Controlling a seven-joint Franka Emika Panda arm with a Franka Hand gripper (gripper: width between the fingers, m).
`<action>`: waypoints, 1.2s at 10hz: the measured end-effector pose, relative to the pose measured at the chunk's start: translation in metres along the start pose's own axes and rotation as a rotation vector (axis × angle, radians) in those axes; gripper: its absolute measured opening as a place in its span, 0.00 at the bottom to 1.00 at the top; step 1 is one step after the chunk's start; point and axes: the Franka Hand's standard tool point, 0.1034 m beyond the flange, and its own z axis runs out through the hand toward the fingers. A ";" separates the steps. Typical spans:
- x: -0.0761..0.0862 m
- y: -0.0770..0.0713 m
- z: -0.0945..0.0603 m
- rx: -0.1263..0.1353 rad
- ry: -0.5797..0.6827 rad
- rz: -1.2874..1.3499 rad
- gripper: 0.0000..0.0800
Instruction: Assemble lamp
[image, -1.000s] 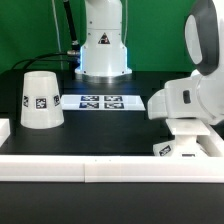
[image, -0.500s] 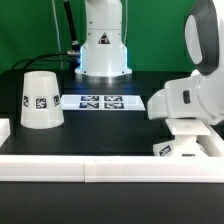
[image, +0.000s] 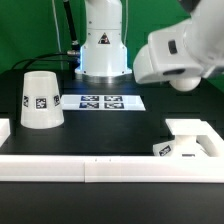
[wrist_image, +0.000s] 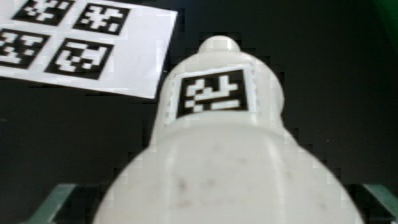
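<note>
In the wrist view my gripper (wrist_image: 214, 206) is shut on the lamp bulb (wrist_image: 217, 150). Its round end fills the space between the fingers (wrist_image: 54, 203), and its tagged stem points away over the black table. In the exterior view the arm's white hand (image: 178, 52) hangs high at the right; the bulb's round end shows under it. The blocky lamp base (image: 192, 140) sits at the front right, below the hand. The cone shade (image: 40, 98) stands wide end down at the exterior view's left.
The marker board (image: 100, 101) lies at the table's middle back and also shows in the wrist view (wrist_image: 71, 40). The robot pedestal (image: 102, 45) stands behind it. A white rail (image: 90, 166) runs along the table's front edge.
The arm was low over the base at the right. It has risen.
</note>
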 end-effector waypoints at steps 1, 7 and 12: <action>-0.005 0.002 -0.012 0.003 0.030 0.002 0.72; 0.015 0.001 -0.030 -0.008 0.443 0.012 0.72; 0.004 0.010 -0.054 -0.035 0.770 -0.018 0.72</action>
